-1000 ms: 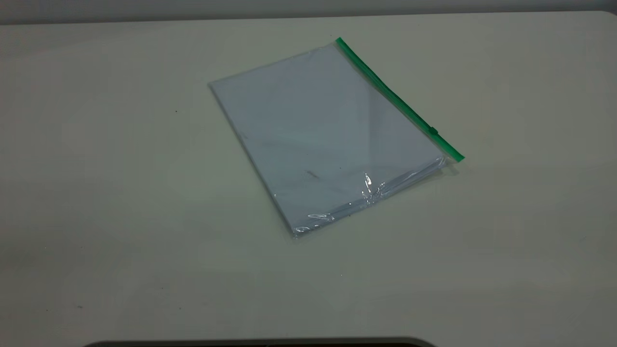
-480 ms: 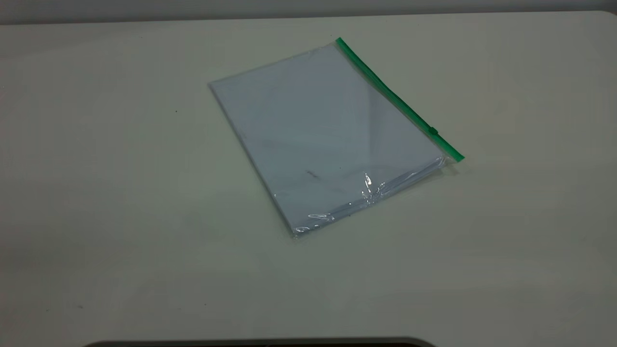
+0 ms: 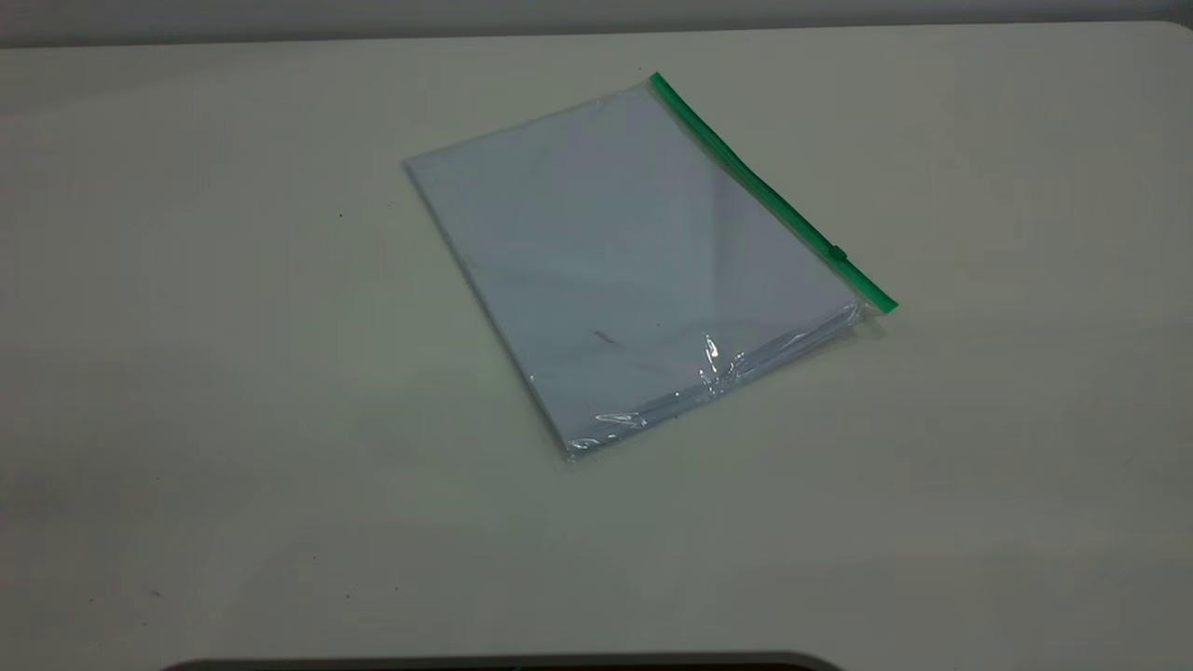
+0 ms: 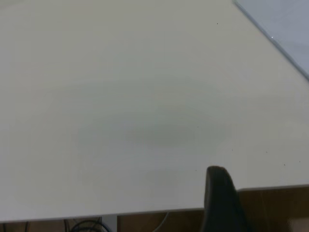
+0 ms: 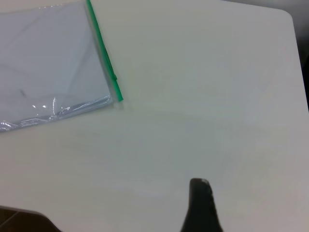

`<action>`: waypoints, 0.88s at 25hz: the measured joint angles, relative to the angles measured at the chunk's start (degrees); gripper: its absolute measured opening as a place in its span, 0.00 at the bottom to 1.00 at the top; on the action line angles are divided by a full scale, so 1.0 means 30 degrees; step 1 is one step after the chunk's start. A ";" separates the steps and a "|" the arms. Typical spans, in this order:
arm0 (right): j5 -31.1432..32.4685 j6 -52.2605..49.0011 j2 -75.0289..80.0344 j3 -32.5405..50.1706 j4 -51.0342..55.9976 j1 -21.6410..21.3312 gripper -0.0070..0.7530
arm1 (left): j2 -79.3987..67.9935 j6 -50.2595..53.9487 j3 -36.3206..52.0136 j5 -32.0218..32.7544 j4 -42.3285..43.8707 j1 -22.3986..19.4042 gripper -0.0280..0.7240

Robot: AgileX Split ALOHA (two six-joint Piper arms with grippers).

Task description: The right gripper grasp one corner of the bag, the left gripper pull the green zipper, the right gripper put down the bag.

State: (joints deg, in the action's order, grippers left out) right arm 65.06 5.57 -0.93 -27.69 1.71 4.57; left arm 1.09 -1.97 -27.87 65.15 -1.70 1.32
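Note:
The bag [image 3: 634, 252] lies flat on the table, clear with white paper inside. The green zipper [image 3: 764, 191] runs along its right long edge, with the slider tab [image 3: 838, 253] close to the near corner [image 3: 885, 303]. Neither gripper shows in the exterior view. In the right wrist view, the right gripper [image 5: 199, 181] is open, with only one dark tip in sight, over bare table well short of the bag [image 5: 48, 63] and the zipper [image 5: 103, 53]. In the left wrist view, the left gripper [image 4: 216, 169] is one dark tip at the table's edge, far from the bag [image 4: 285, 24].
The pale table [image 3: 233, 419] is bare around the bag. Its edge [image 4: 145, 211] shows in the left wrist view, with brown floor and cables beyond. A dark curved rim [image 3: 503, 664] lies at the exterior view's lower edge.

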 joint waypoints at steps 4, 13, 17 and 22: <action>0.0000 0.0000 0.0000 0.0000 0.0000 0.0000 0.79 | 0.0000 0.0000 0.0000 0.0000 0.0000 0.0000 0.68; -0.0037 -0.0282 0.0000 0.0000 0.0000 0.0000 0.79 | 0.0000 0.0153 0.0000 -0.0125 0.1089 0.0000 0.68; -0.0372 -0.0932 0.0000 -0.0226 0.0000 0.0000 0.79 | -0.0761 0.1486 -0.0639 -0.1041 0.2504 0.0000 0.72; -0.1249 -0.1156 0.2175 -0.0984 0.0361 0.0000 0.79 | -0.4588 0.1785 -0.1621 -0.1895 0.2910 0.0000 0.83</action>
State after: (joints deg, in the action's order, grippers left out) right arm 61.31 2.10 5.60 -30.65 2.80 4.57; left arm -12.68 3.39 -32.73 59.47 7.03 1.32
